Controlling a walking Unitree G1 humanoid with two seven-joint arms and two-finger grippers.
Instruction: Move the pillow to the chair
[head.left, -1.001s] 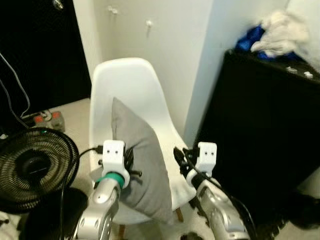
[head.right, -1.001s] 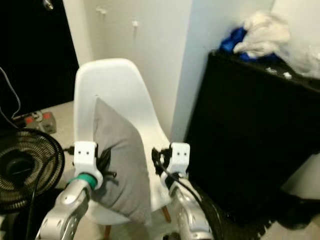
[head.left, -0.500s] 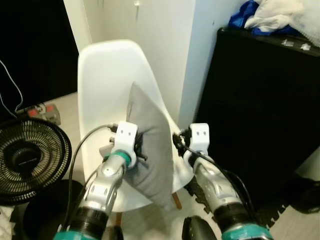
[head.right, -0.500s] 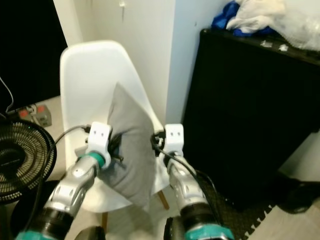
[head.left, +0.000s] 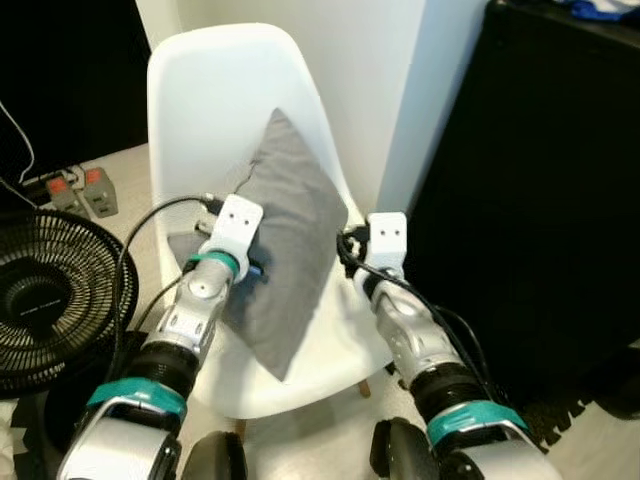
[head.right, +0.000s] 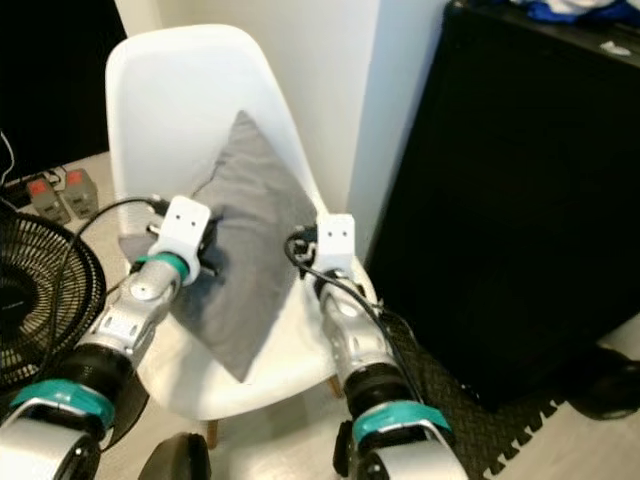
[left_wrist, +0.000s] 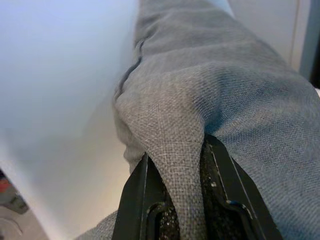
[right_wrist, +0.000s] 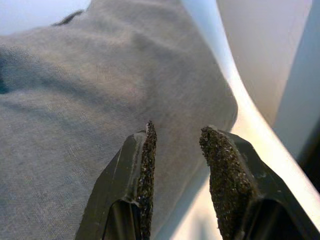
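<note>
A grey pillow lies tilted on the white chair, its top corner leaning on the backrest and its lower corner near the seat's front. My left gripper is shut on a fold of fabric at the pillow's left side; in the left eye view it sits at the pillow's left edge. My right gripper is open, with its fingers hovering just over the pillow's right corner and the chair rim. In the left eye view it is at the pillow's right edge.
A tall black cabinet stands close on the right of the chair. A black floor fan and a power strip lie on the floor to the left. White wall rises behind the chair.
The camera has dipped and come closer. Both arms have reached forward, and the pillow has gone from upright in front of the chair to lying tilted on the seat.
</note>
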